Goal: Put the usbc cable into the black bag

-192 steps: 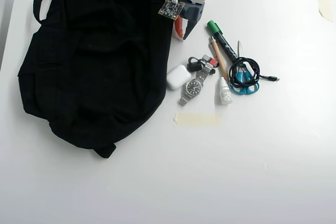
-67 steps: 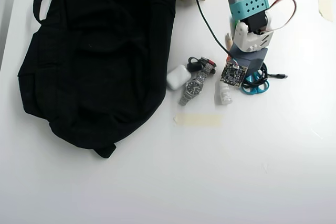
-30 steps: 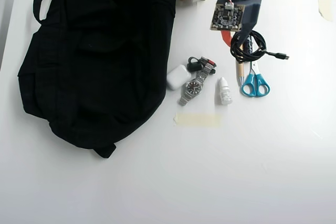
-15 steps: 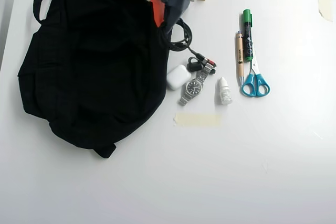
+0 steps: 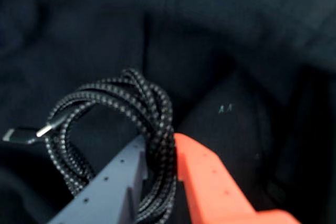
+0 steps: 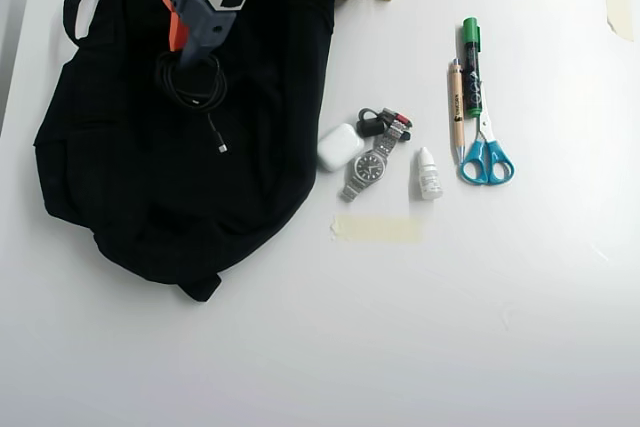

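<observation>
- Clearly, in the wrist view the gripper [image 5: 160, 153] had its grey finger [image 5: 113, 182] and orange finger [image 5: 210, 182] pinching a bundle of strands of the usbc cable [image 5: 152, 114], the coil rising out of the jaws toward 12 o'clock.
- One short end with a metal plug [image 5: 23, 135] stuck out at 9 o'clock of the coil, blurred.
- Behind the coil everything was dark fabric of the black bag [image 5: 236, 51], filling that view.
- Seen from overhead, the gripper [image 6: 190, 52] hung over the upper part of the black bag [image 6: 150, 197], and the usbc cable [image 6: 190, 87] lay as a loose coil against the fabric, its free end trailing toward 5 o'clock.
- At 3 o'clock of the bag, on the white table [image 6: 450, 327], sat a white earbud case [image 6: 340, 147], a wristwatch [image 6: 368, 169], a small dropper bottle [image 6: 429, 174], blue scissors [image 6: 486, 157], a pen [image 6: 456, 112] and a green marker [image 6: 471, 67].
- A strip of tape [image 6: 375, 229] lay at 6 o'clock of the watch.
</observation>
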`<state>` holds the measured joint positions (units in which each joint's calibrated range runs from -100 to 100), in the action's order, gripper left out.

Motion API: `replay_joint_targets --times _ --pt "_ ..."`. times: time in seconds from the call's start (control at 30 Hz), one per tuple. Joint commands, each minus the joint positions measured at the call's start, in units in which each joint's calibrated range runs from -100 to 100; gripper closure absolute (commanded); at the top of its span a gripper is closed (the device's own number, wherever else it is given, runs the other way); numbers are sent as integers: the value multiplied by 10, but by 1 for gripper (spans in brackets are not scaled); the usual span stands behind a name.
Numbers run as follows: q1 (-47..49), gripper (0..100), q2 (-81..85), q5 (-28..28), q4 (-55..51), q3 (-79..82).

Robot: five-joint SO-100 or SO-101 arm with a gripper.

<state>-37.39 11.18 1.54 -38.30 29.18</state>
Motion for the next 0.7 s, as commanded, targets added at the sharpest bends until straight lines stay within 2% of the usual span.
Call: replay_joint_targets --times 0.0,0.07,0.1,0.13,0.17,0.23,0.37,0.4,0.47,0.6,0.67 --pt "14 92 -19 0 20 -18" --pt "17 58 -8 0 36 -20" --pt "16 45 -7 1 25 -8" --pt "25 51 -6 13 5 -17" --pt "30 62 7 10 4 -20" --pt "52 99 76 -6 4 -13" --pt "203 98 276 -1 -173 13" --pt "232 98 316 10 -187 28" --pt "305 98 468 51 -194 150" --pt "352 98 859 49 -215 475" --pt "354 98 887 45 -235 547"
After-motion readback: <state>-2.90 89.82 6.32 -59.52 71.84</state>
